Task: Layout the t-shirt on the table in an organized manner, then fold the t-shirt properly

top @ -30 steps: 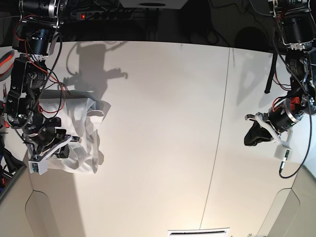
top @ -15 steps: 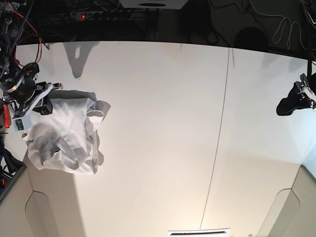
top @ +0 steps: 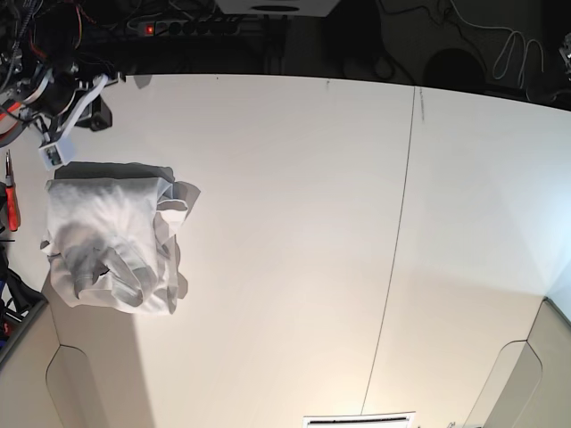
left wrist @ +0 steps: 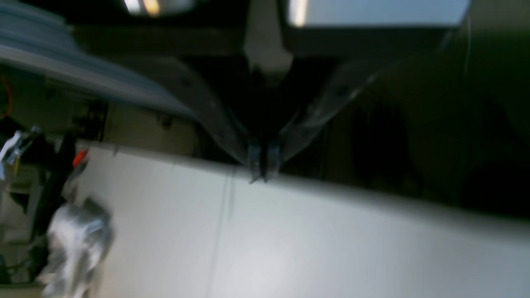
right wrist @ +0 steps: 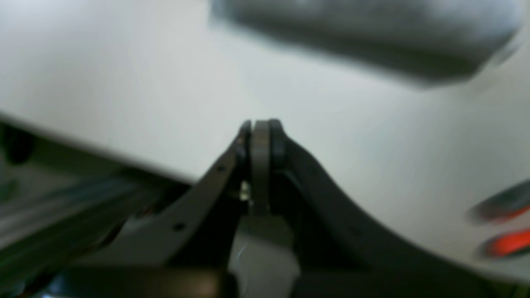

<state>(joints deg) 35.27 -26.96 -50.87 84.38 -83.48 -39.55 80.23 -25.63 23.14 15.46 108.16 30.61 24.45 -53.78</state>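
The white t-shirt lies as a wrinkled, folded bundle near the left edge of the white table. It shows blurred in the left wrist view and at the top of the right wrist view. My right gripper hovers at the table's back left corner, apart from the shirt; in its wrist view the right gripper is shut and empty. My left gripper is shut and empty, above the table's far edge. The left arm is out of the base view.
A thin dark seam runs across the table right of the middle. A red-handled tool lies on the table at the left edge, beside the shirt. A power strip and cables sit behind the table's back edge.
My right gripper left the shirt and moved to the back left corner. The left arm drew away to the right, out of the base view. The shirt stayed put.
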